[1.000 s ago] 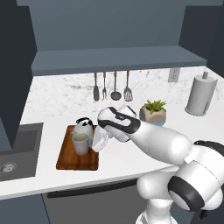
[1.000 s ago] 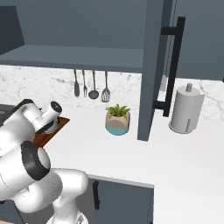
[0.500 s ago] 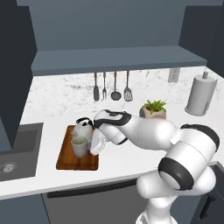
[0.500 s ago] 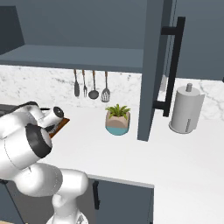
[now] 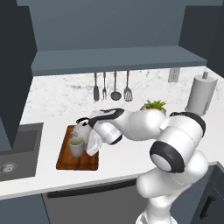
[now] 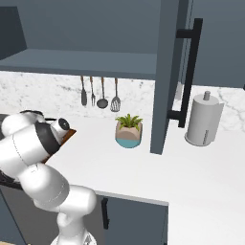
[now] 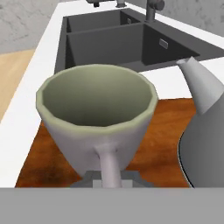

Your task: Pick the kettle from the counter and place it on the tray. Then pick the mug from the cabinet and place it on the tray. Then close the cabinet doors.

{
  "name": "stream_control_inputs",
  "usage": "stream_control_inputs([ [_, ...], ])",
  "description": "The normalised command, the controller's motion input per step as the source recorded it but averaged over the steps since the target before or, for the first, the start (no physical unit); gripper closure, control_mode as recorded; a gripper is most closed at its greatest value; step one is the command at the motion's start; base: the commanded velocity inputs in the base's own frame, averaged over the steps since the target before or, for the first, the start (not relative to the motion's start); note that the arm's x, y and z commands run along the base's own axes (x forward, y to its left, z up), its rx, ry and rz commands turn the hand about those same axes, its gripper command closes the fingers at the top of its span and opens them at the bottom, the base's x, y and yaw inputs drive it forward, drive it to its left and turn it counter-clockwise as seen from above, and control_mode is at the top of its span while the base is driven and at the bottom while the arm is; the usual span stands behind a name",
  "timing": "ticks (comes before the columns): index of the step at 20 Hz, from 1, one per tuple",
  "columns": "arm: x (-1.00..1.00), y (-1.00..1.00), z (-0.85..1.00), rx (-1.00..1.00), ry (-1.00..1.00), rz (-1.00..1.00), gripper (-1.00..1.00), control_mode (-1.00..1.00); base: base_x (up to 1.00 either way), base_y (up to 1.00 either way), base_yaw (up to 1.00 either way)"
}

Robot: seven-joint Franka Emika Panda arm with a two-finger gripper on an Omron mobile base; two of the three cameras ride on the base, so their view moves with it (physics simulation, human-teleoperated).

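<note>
Pincer is closed narrow on the mug by its handle — in the hand view the handle runs straight down into the fingers at the bottom edge. The mug sits upright, low over or on the tray, at its near-left part; I can't tell from these views whether the base is touching the wood yet. The kettle is already on the tray just behind the mug, its spout and body close on the right side of the hand view. The sink is left of the tray.

Step in hand, as I read it: setting the mug down.

- Lower straight, keep the mug level — no roll at the wrist.
- Keep it off the kettle body; the gap there looks small.
- Stay inside the tray rim on the sink side, so the base lands fully on wood and not half on the white surface.
- Open only once the base is seated, then back out along the handle line so the fingers don't drag the mug round.

Cabinet door stands open at the right with its black bar handle facing out — that's left to do after release. The plant pot and paper towel roll sit near the arm's likely path to it.
</note>
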Motion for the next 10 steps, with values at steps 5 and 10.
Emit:
stream_control_inputs([
  [5,0.15,0.08,-0.13,0.00,-0.01,0.00,1.00,-1.00,0.00,0.00,0.00],
  [10,0.00,0.00,-0.02,0.00,0.00,0.00,-1.00,-1.00,0.00,0.00,0.00],
])
